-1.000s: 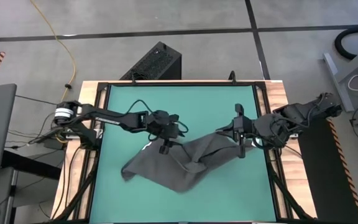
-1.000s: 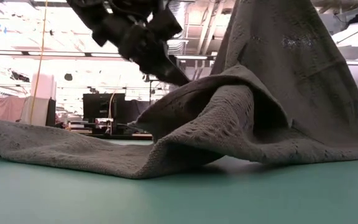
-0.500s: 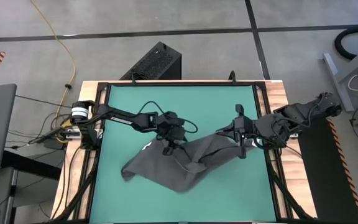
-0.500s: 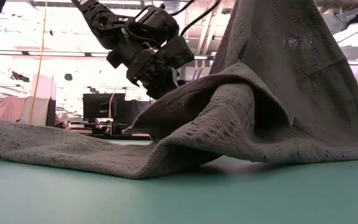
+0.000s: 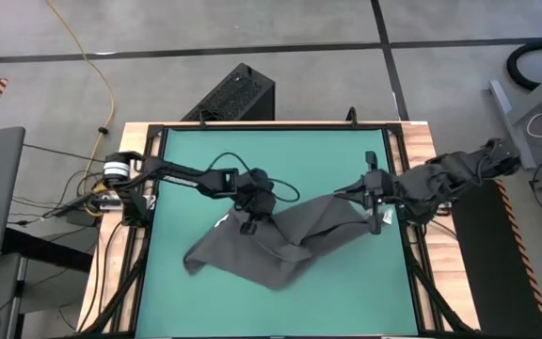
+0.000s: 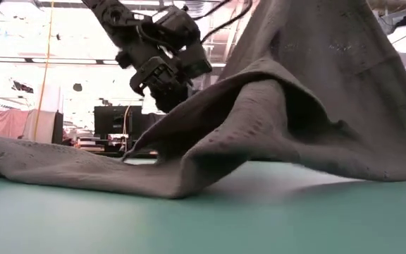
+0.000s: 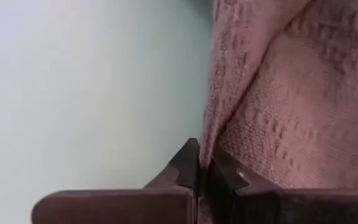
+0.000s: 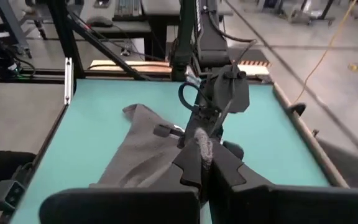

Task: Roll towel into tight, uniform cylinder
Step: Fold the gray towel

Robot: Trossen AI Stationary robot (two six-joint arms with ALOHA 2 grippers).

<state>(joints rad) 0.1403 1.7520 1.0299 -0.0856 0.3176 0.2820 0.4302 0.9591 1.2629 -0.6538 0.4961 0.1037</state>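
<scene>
Crumpled grey towel on green desk, left tool pinching its edge, right tool clamped on a raised corner

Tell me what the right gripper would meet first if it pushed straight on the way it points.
The right gripper, shut on the towel, points across the table toward the left gripper. Beyond the cloth it already holds, it would probably meet that gripper first; depth is unclear.

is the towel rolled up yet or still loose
Still loose. The towel lies crumpled and partly spread on the green table, one end lifted by the right gripper and an edge pinched by the left gripper; no cylinder shows.
</scene>
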